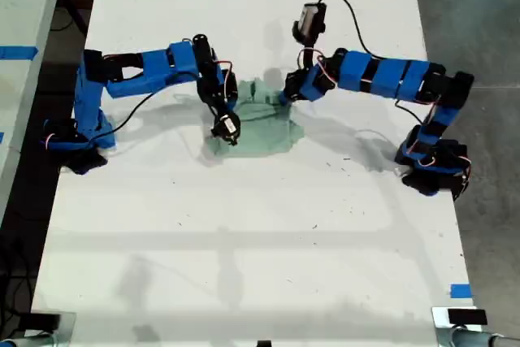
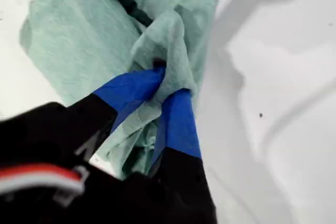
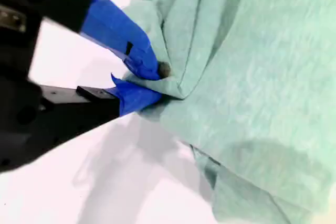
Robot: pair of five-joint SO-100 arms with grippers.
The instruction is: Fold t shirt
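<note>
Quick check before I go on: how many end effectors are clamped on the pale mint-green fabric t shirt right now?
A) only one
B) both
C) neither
B: each wrist view shows blue jaws pinched on a bunched fold of the pale mint-green fabric t shirt, my first end effector and my second end effector.
</note>
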